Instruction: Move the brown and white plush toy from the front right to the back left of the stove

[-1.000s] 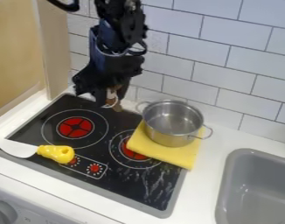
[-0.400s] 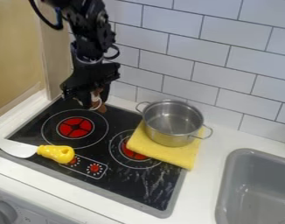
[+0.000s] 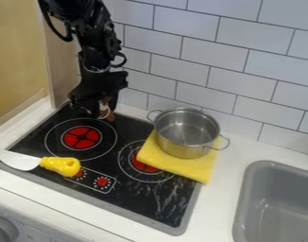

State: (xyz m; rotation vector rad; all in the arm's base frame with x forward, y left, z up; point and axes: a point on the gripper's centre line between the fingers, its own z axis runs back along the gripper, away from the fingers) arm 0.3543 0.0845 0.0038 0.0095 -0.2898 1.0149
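Observation:
The gripper (image 3: 101, 113) hangs low over the back left corner of the black stove (image 3: 87, 201), behind the left red burner. Between its fingers is a small brown object (image 3: 110, 115) with a whitish curved part, mostly hidden by the black fingers. A steel pot (image 3: 187, 132) with two handles stands upright on a folded yellow cloth (image 3: 182, 166), to the right of the gripper. On the stove's front left edge lies a knife-like utensil with a white blade (image 3: 19, 160) and a yellow handle (image 3: 60, 165).
A grey sink (image 3: 279, 203) is set into the white counter (image 3: 235, 160) at the right. White wall tiles (image 3: 257, 66) rise behind the stove. A wooden panel (image 3: 18, 56) stands at the left, close to the arm.
The gripper has moved left and a little down with the brown object, most of it before the middle frame. The pot, cloth and utensil have stayed where they were.

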